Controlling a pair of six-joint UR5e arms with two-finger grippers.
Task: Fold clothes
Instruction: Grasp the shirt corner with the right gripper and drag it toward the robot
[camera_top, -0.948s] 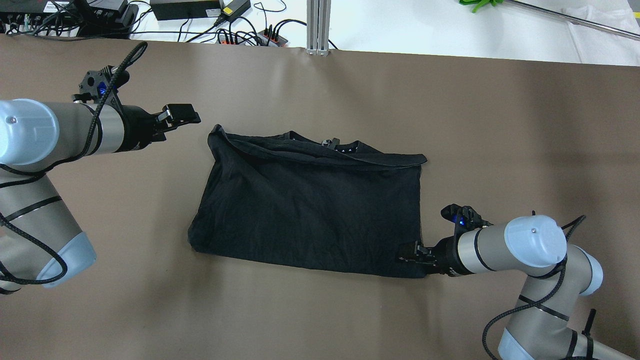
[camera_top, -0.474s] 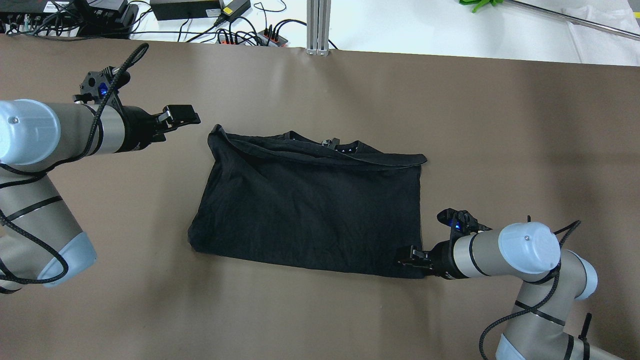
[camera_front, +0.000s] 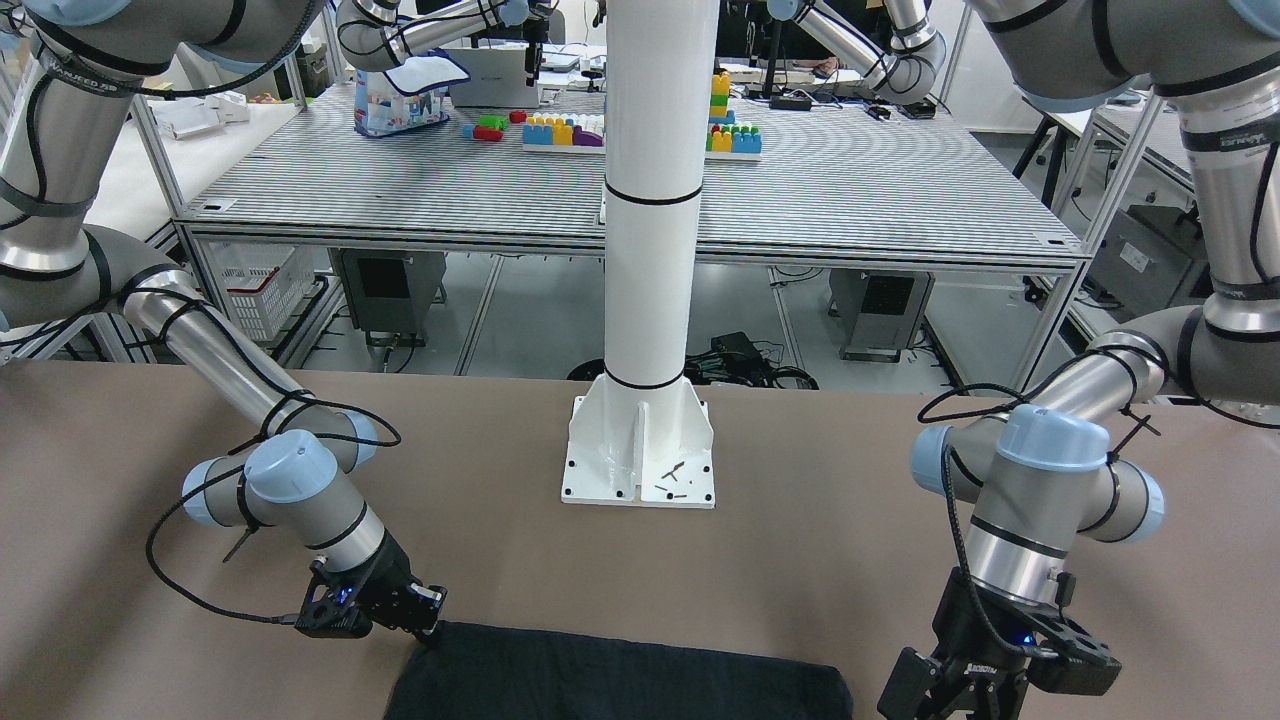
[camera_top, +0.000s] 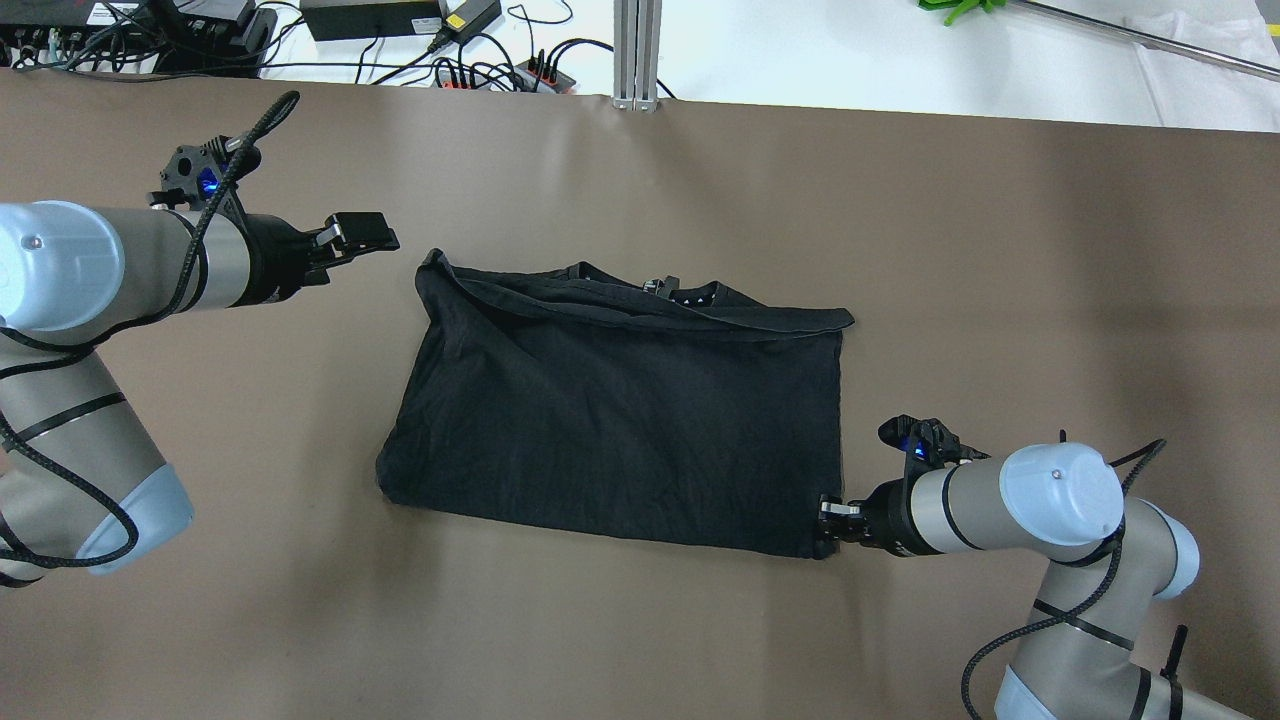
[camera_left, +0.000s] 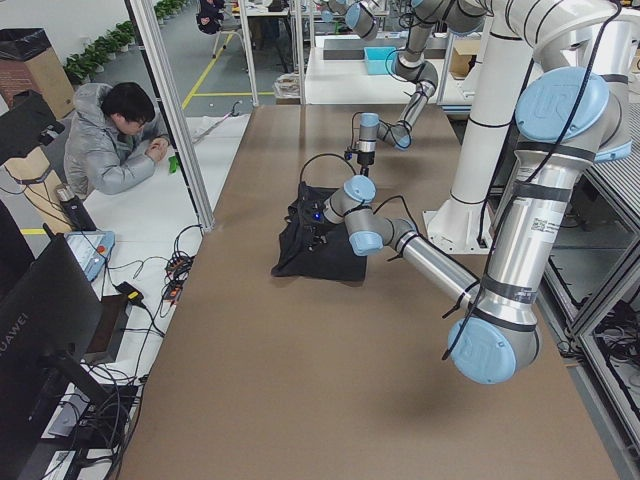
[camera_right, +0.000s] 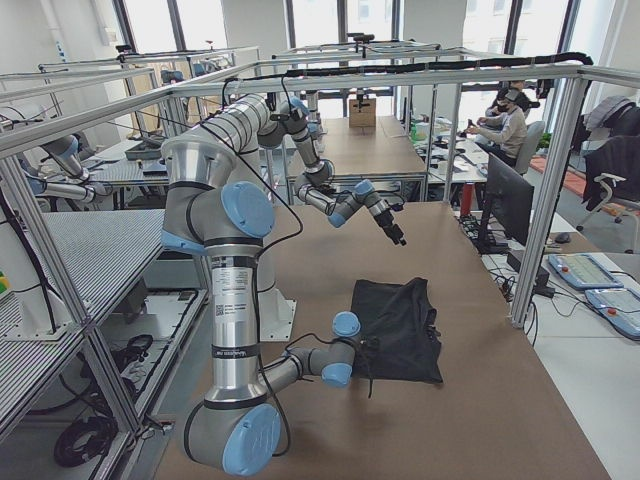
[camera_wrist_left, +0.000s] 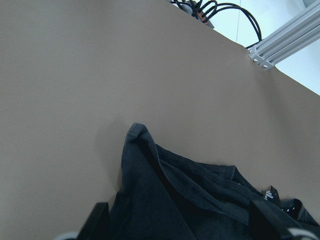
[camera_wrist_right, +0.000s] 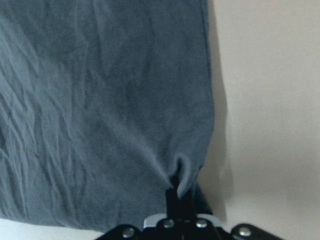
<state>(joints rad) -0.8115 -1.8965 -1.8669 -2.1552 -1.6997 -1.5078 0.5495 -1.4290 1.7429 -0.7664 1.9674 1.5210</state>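
Observation:
The black garment (camera_top: 620, 420) lies flat on the brown table, folded, with its far hem rumpled. It also shows in the front-facing view (camera_front: 620, 680) and in the left wrist view (camera_wrist_left: 175, 200). My right gripper (camera_top: 826, 522) is at the garment's near right corner, low on the table. In the right wrist view its jaws (camera_wrist_right: 175, 195) are shut on a pinched fold of the fabric (camera_wrist_right: 100, 100). My left gripper (camera_top: 368, 232) is open and empty, held above the table just left of the garment's far left corner.
The white pole's base plate (camera_front: 640, 455) stands on the robot's side of the table. Cables and power bricks (camera_top: 400, 30) and an aluminium post (camera_top: 637, 50) line the far edge. A seated person (camera_left: 115, 140) is beyond the far edge.
My right gripper has closed and now sits at the very corner of the garment, which has bunched slightly. The left arm has barely moved.

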